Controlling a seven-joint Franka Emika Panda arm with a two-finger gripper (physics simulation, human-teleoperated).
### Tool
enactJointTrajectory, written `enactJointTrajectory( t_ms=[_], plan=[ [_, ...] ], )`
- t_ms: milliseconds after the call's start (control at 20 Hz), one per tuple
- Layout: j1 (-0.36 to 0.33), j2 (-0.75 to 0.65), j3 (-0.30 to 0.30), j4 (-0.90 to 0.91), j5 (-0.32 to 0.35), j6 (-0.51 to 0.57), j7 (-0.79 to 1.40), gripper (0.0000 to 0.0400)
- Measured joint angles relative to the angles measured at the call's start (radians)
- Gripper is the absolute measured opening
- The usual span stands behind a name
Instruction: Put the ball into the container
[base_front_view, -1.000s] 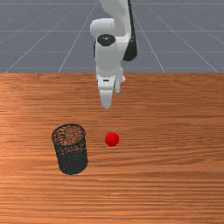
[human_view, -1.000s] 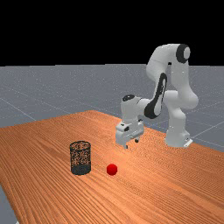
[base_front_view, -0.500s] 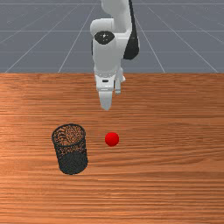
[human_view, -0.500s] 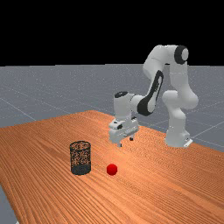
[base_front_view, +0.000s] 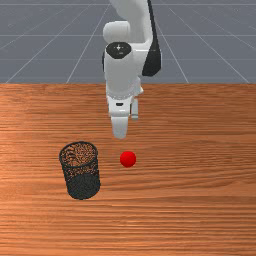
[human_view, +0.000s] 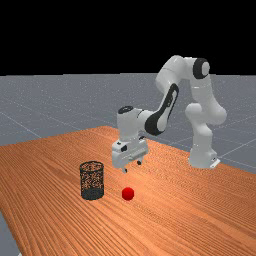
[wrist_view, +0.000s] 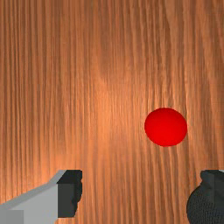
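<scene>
White arm (human_view: 172, 70) bent and reaching out, your gripper (human_view: 132, 166) pointing down above the table (human_view: 200, 215), fingers (wrist_view: 68, 199) spread wide, there's the red ball (human_view: 128, 193) lower down, on the tabletop, near the mesh container (human_view: 92, 192).

Front view faces the Panda arm (base_front_view: 121, 72) from above; far view looks across, farther off; wrist view looks down, close; all share the ball (wrist_view: 166, 127).
</scene>
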Motion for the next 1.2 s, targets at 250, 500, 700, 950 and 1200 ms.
enactJointTrajectory(
  t_ms=[250,500,700,950,1200],
  plan=[
    [0.0,0.109,0.002,0.183,0.0,-0.098,-0.003,0.04],
    [-0.042,0.168,0.041,0.225,0.076,-0.072,-0.078,0.04],
    [-0.038,0.232,0.035,0.224,0.059,-0.003,-0.064,0.04],
    [-0.001,0.234,0.024,0.216,0.041,0.005,0.007,0.04],
    [0.006,0.274,0.026,0.265,0.032,-0.045,0.003,0.04]
  ],
)
